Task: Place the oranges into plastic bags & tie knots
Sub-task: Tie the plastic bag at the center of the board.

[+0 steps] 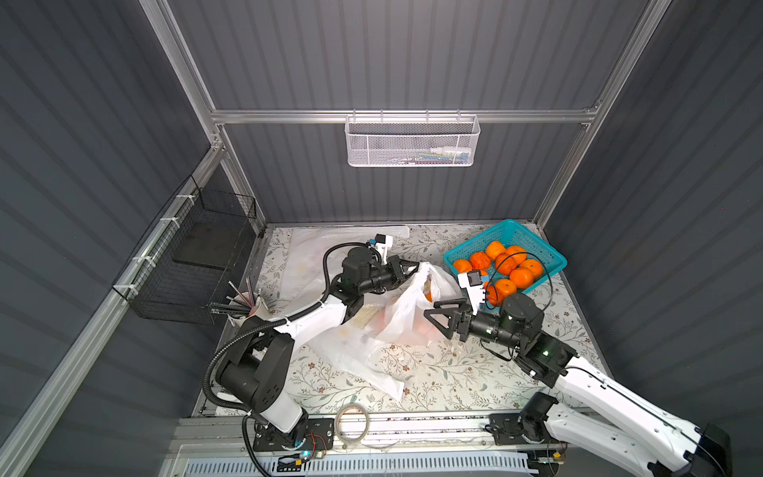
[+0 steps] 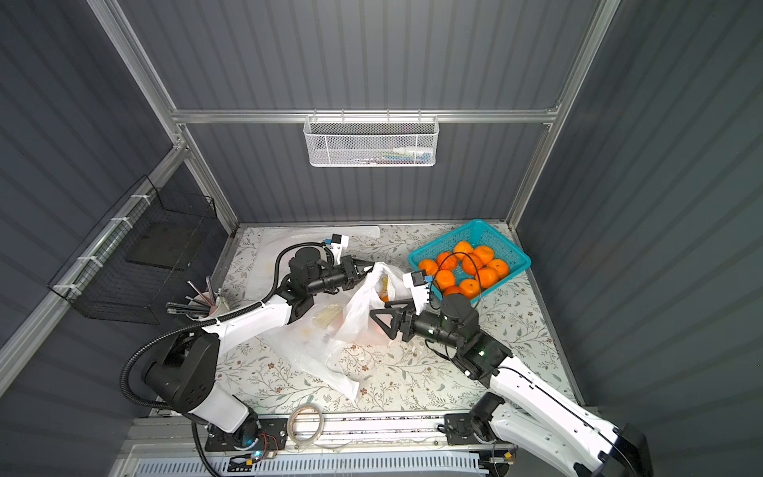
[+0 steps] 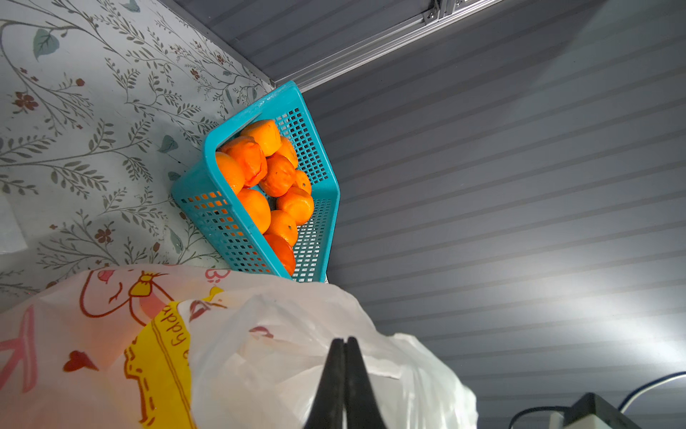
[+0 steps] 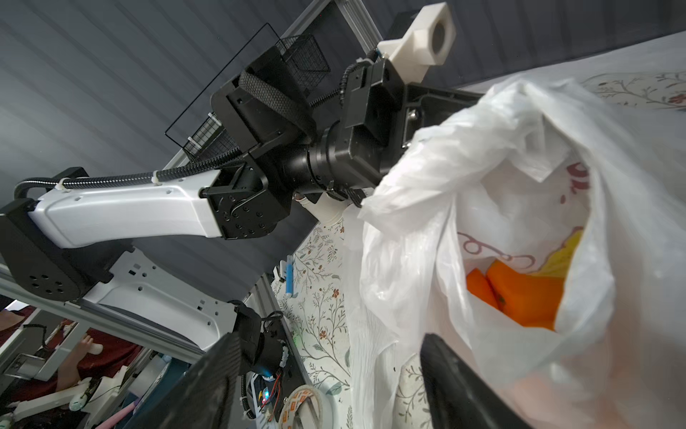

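The left gripper (image 1: 413,267) pinches the plastic bag (image 1: 402,318) by its rim. The right gripper (image 1: 432,316) gapes beside it. Oranges (image 1: 516,268) lie in a teal basket (image 1: 512,226).

- Dark grey ribbed wall panels (image 1: 392,53) close in the back and both sides.
- Silver aluminium frame rails (image 1: 289,116) run along them.
- A white mesh wire basket (image 1: 413,142) hangs on the back rail.
- A black wire basket (image 1: 194,264) hangs on a side rail.
- A pale leaf-printed cloth covers the counter (image 1: 433,380).
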Controlling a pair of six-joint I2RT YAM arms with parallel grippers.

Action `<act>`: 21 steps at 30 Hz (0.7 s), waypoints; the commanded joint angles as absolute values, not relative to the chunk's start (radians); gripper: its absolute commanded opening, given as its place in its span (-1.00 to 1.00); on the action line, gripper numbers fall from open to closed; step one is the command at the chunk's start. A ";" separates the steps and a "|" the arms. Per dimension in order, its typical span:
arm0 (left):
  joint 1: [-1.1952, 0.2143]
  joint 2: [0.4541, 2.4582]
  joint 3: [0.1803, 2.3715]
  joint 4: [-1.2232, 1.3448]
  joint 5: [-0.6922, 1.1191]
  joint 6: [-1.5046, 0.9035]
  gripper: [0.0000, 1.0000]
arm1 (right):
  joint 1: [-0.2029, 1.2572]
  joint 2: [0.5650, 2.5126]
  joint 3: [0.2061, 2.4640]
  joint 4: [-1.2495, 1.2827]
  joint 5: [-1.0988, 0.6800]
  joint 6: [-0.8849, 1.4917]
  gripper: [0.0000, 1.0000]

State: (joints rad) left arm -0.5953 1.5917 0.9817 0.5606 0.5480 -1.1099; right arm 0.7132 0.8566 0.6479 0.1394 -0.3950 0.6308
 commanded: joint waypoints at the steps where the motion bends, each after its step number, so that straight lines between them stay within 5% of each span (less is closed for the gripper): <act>1: -0.600 1.551 0.987 0.556 0.540 -1.080 -1.00 | 0.719 0.901 0.713 0.116 -0.306 0.651 0.57; 21: -0.601 1.534 0.984 0.527 0.529 -1.048 -1.00 | 0.723 1.089 0.819 0.148 -0.210 0.615 0.32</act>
